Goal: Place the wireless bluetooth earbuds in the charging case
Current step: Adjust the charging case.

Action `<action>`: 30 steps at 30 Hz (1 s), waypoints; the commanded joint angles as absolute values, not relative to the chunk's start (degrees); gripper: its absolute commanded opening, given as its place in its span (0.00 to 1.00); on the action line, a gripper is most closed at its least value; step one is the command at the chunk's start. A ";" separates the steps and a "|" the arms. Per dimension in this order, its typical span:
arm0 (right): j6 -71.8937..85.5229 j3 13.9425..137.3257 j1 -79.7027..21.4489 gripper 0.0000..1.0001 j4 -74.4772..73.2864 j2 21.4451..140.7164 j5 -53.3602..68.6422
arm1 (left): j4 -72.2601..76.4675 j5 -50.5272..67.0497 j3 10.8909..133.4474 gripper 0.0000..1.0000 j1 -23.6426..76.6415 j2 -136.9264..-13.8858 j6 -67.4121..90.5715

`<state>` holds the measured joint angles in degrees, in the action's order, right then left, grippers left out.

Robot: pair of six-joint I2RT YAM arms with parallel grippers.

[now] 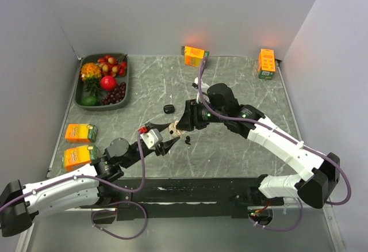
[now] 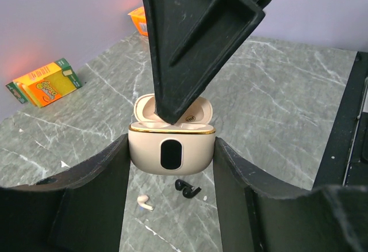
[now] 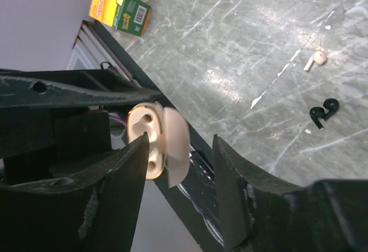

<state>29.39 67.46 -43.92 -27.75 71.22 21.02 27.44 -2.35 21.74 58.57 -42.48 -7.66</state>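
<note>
Left gripper (image 1: 167,144) clamps open beige charging case (image 2: 146,148) | right gripper (image 3: 179,142) agape, finger (image 2: 190,45) covering case mouth | black earbud (image 2: 187,189), whitish earbud (image 2: 145,202) loose just beside

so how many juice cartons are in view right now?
4: back-centre carton and back-right carton at the far edge; upper left carton and lower left carton together at the left edge. Occluded spots could hide more.

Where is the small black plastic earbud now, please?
In the top view, the black earbud lies on the table, just right of the left gripper holding the beige charging case.
</note>
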 commanded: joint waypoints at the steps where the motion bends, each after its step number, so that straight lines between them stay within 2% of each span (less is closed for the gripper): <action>1: 31.46 65.13 -42.28 0.48 -21.80 70.05 26.45 | 32.17 -0.53 21.10 0.01 58.80 -41.31 -5.54; 3: 31.55 64.51 -42.19 0.43 -20.40 69.70 27.50 | 32.34 -0.53 21.09 0.01 58.80 -41.48 -5.19; 9: 30.94 63.55 -42.01 0.18 -19.51 68.56 29.27 | 32.34 -0.79 21.36 0.01 58.80 -41.66 -4.57; 11: 30.59 63.54 -41.92 0.08 -19.69 67.95 29.35 | 32.17 -1.84 21.71 0.06 58.89 -41.49 -4.40; 12: 29.89 63.46 -41.84 0.01 -19.95 67.68 29.44 | 32.08 -2.02 21.80 0.20 58.89 -41.40 -4.22; 14: 29.27 63.54 -41.40 0.00 -20.91 66.62 29.18 | 31.20 -2.28 22.06 0.42 58.80 -40.96 -4.39; 15: 28.31 63.46 -41.14 0.00 -21.18 66.27 29.44 | 30.85 -2.81 22.23 0.61 58.89 -40.70 -4.13; 16: 27.78 63.63 -40.96 0.00 -21.88 65.83 29.62 | 29.89 -2.90 22.50 0.99 58.89 -40.17 -4.04; 17: 27.25 63.63 -40.43 0.00 -22.32 65.22 29.71 | 29.27 -2.99 22.59 0.97 58.89 -39.82 -4.04; 23: 20.93 67.32 -39.38 0.00 -28.10 64.16 31.29 | 22.61 -3.87 24.34 0.96 58.80 -36.48 -2.12; 30: 2.22 73.30 -41.83 0.00 -36.12 62.76 25.76 | 15.48 -4.49 28.99 0.96 58.80 -33.23 7.20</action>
